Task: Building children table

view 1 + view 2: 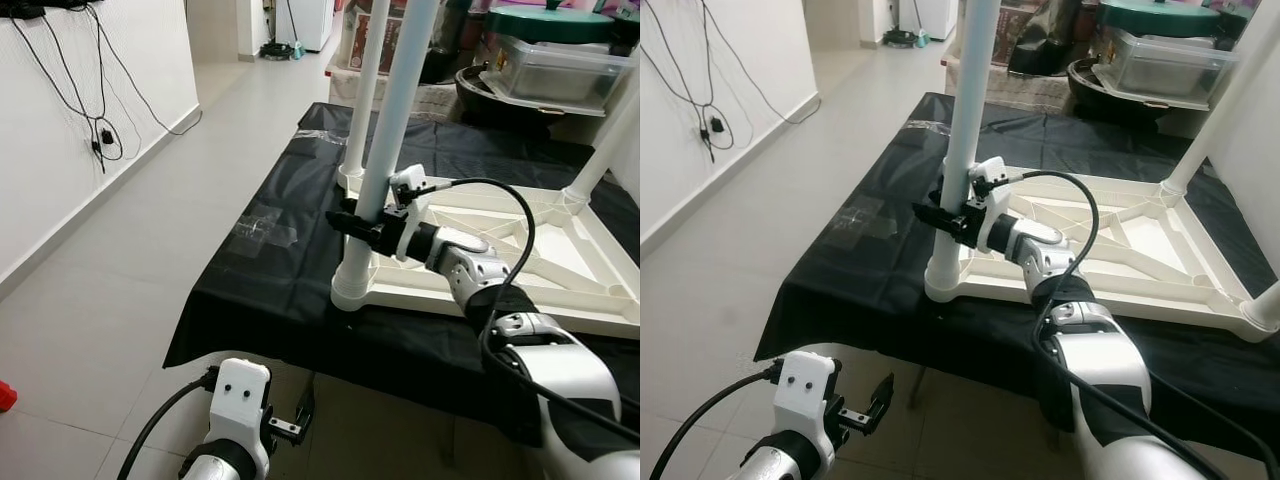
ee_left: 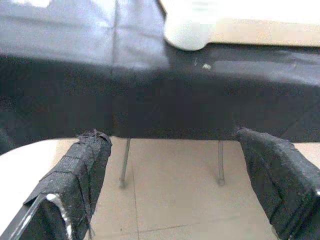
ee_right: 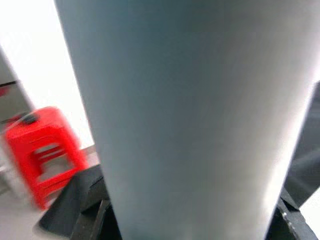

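The white children's table top (image 1: pixel 560 250) lies upside down on a table covered with black cloth (image 1: pixel 260 290). Its white legs stand upright in the corner sockets. My right gripper (image 1: pixel 350 222) is shut on the near left leg (image 1: pixel 395 120), just above its socket (image 1: pixel 352 285). In the right wrist view that leg (image 3: pixel 185 115) runs between the black fingers (image 3: pixel 95 220). My left gripper (image 1: pixel 865 408) hangs open and holds nothing, low in front of the cloth's front edge. The left wrist view looks past the fingers (image 2: pixel 75 185) up at the socket (image 2: pixel 190 30).
Another leg (image 1: pixel 368 80) rises at the far left corner and one (image 1: pixel 605 150) at the far right. Clear plastic wrap (image 1: pixel 262 228) lies on the cloth. Pots and a lidded container (image 1: pixel 550 60) stand behind. Cables (image 1: pixel 100 140) hang on the left wall. A red stool (image 3: pixel 45 155) stands nearby.
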You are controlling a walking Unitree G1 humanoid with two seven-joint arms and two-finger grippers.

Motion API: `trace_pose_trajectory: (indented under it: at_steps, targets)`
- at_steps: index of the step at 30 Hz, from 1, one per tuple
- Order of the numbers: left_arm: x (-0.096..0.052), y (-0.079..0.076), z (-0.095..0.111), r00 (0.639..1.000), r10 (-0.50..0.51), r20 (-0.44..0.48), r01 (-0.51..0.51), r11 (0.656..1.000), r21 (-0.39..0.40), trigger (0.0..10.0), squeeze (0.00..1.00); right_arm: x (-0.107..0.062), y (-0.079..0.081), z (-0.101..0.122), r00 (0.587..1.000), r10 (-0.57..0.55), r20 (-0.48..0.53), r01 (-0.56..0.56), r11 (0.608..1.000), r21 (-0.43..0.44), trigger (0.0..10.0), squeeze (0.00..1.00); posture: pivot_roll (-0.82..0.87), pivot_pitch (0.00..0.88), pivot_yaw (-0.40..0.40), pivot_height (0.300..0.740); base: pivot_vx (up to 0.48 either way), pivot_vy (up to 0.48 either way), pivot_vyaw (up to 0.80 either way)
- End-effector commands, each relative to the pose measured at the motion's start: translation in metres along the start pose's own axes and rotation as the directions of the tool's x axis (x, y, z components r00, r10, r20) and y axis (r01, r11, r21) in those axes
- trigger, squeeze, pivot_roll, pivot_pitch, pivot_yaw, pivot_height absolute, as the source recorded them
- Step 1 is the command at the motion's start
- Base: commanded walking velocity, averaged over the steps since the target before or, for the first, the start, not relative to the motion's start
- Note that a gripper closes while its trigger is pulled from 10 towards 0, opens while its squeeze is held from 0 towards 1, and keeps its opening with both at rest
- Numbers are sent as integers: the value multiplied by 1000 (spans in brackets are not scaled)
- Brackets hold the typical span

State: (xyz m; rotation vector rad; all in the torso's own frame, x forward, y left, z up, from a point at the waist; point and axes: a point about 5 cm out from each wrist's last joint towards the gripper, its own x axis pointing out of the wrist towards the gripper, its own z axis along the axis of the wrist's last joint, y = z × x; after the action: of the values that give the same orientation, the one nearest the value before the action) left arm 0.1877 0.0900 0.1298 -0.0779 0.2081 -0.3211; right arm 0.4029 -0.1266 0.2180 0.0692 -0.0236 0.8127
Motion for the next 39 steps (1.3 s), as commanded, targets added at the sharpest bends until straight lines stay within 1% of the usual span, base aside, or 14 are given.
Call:
trace_pose_trajectory:
  at_steps: [1,3,5,10,18,21,22,23,25,26,30,31,33,39]
  targets:
    - [2,1,-5,1000,3,-28,-3,1000,-11,10000,0,-4,-7,-20,979,-190,-71,190,982,-4,0,0,80,96,-94,740,0,0,0]
    - [2,1,-5,1000,3,-28,-3,1000,-11,10000,0,-4,-7,-20,979,-190,-71,190,982,-4,0,0,80,96,-94,740,0,0,0]
    - [8,5,-7,1000,2,-27,-2,1000,-1,10000,0,-18,-26,-25,807,-590,-35,586,806,-80,0,0,61,62,-74,740,0,0,0]
    - [17,11,-9,1000,-1,-31,1,1000,11,10000,0,-33,-21,-37,521,-853,12,852,520,-64,0,0,61,24,-70,740,0,0,0]
    - [22,13,-12,999,0,-34,1,999,32,10000,0,-13,23,-41,377,-926,-27,924,373,87,0,0,78,0,-78,740,0,0,0]
    - [23,13,-13,999,0,-35,1,999,33,10000,0,-6,32,-43,373,-927,-39,924,367,104,0,0,78,0,-79,740,0,0,0]
    - [24,13,-14,999,0,-36,1,999,33,10000,0,4,41,-44,424,-905,-34,902,418,103,10000,0,70,0,-75,740,0,0,0]
    - [24,13,-14,999,0,-36,1,999,33,10000,0,4,41,-44,424,-905,-34,902,418,103,10000,0,70,0,-75,740,0,0,0]
    - [25,13,-15,999,-3,-37,4,999,32,10000,0,13,49,-44,514,-857,-19,853,509,113,10000,498,68,0,-77,740,0,0,0]
    - [26,13,-16,999,-7,-36,8,1000,29,10000,0,17,56,-42,586,-810,15,803,583,123,10000,1000,63,0,-77,740,0,0,0]
    - [28,12,-18,999,-11,-34,12,1000,29,10000,0,17,58,-39,649,-758,67,749,652,123,10000,1000,60,0,-80,740,0,0,0]
    - [29,12,-19,999,-12,-35,13,999,30,10000,0,12,51,-37,661,-744,97,736,668,107,10000,227,58,0,-79,740,0,0,0]
    - [30,12,-20,999,-13,-35,14,999,29,10000,0,6,42,-34,682,-723,114,719,691,76,10000,0,51,0,-80,740,0,0,0]
    - [33,12,-20,999,-18,-31,18,999,26,10000,0,-4,15,-25,823,-556,113,551,831,76,10000,0,46,0,-77,740,0,0,0]
